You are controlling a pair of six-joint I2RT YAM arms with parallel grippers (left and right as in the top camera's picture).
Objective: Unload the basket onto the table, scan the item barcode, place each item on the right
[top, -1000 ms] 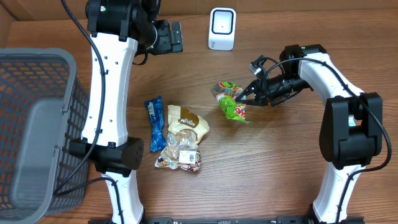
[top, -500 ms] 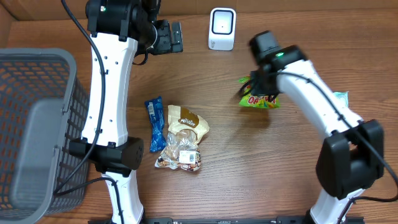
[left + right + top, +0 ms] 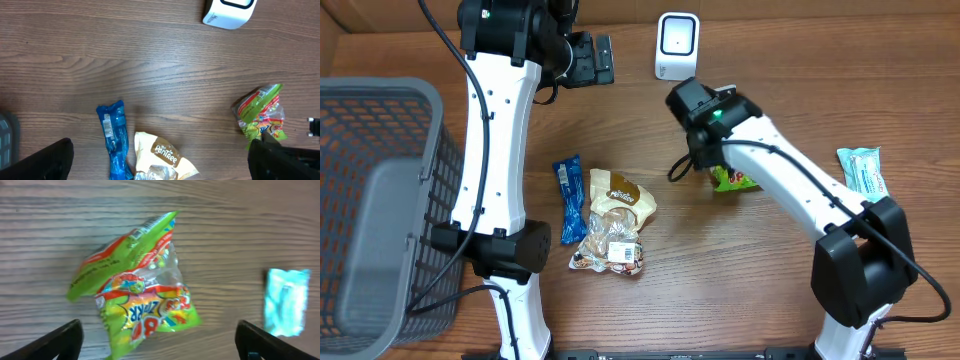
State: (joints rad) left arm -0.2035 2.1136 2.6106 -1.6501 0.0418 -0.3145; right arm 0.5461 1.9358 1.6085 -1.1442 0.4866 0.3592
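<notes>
The right gripper (image 3: 160,341), clamped on the green candy bag (image 3: 135,292) a second ago, has let go. Its fingers now stand wide apart above the bag, which lies folded over right of the tabletop's (image 3: 760,290) middle, in front of the white scanner (image 3: 677,45). From overhead the right arm covers part of the bag. A teal packet (image 3: 865,170) lies near the right edge. The left gripper (image 3: 160,165) hangs fully open and empty by the far edge. A blue wrapper (image 3: 568,198) and a tan snack bag (image 3: 620,195) lie left of centre, and a grey basket (image 3: 380,200) sits at the left edge.
</notes>
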